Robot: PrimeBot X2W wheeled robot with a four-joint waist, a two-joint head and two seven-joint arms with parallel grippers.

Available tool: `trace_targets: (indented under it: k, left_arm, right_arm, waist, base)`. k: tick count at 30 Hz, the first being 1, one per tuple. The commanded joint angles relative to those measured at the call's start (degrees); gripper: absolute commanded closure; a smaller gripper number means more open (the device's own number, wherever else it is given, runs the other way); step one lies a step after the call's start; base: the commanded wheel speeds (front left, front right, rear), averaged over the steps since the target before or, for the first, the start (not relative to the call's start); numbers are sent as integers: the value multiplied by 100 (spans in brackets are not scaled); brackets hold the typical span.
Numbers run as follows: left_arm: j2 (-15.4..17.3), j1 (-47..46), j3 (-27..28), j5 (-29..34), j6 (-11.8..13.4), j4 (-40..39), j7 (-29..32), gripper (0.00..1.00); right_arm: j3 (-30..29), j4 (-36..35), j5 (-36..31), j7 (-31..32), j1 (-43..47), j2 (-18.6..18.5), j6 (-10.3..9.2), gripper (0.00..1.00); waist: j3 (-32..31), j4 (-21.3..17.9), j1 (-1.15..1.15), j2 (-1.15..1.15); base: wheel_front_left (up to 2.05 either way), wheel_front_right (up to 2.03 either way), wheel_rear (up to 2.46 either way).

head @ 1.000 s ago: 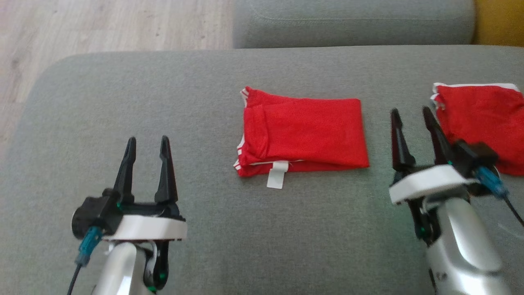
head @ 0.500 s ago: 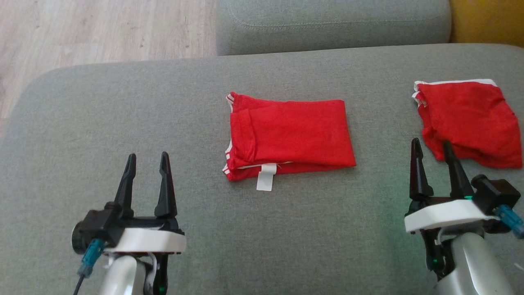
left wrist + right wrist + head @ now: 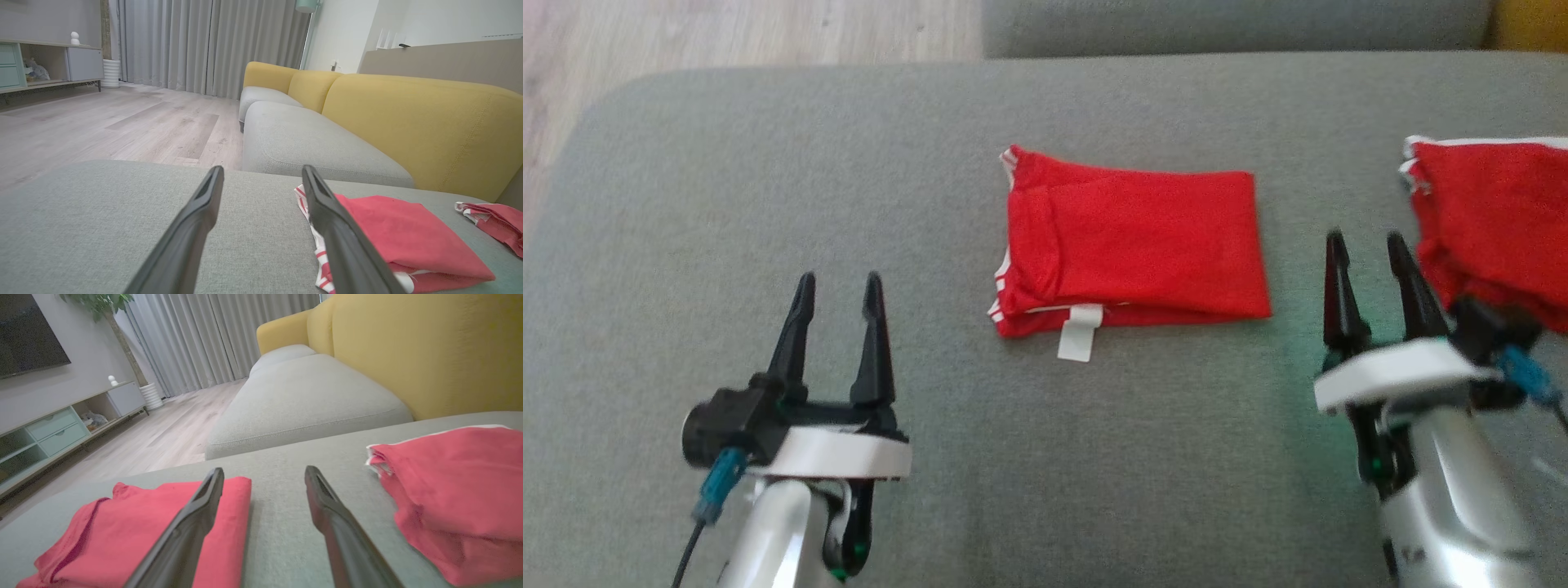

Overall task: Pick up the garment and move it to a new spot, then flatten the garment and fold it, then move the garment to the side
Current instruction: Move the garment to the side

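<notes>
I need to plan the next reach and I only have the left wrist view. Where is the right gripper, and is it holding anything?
Observer: The right gripper is open and empty. It is over the grey cushion, between the two red garments.
Operator: Is it touching the one on the right?
Observer: No. In the right wrist view a strip of bare cushion separates it from the second garment.
Operator: How does the middle one look from above?
Observer: The folded garment is a tidy rectangle, and a white label sticks out from its near edge.
</notes>
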Motion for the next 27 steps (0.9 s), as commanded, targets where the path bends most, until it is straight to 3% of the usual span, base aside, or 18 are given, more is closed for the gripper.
trace_targets:
  k: [1,7,17,18,19,27]
  left_arm:
    - [51,-301,120,19,-31,-192,-29,0]
    - [51,-648,-167,-32,-60,-90,-29,0]
    - [51,-802,-416,-221,17,-70,-29,0]
    - [51,-794,-422,-229,19,-66,-29,0]
    - [51,-781,-421,-229,23,-63,-29,0]
    - [51,-644,-506,-48,-1,-94,-29,0]
  right_arm:
    - [196,-101,24,25,-395,14,-4,0]
    - [385,852,217,482,-1159,14,-4,0]
    - [638,2454,128,826,-1844,14,-4,0]
    - [733,2542,124,817,-1878,14,-4,56]
    - [836,2606,76,772,-1905,14,-4,100]
    - [650,2811,-757,206,-2128,14,-4,100]
  waist:
    - [183,144,0,0]
    - [552,491,0,0]
    - [656,787,0,0]
    - [636,795,0,0]
    - [612,793,0,0]
    - [300,478,0,0]
  base:
    - [0,0,0]
    - [0,0,0]
    - [0,0,0]
    - [0,0,0]
    - [0,0,0]
    - [0,0,0]
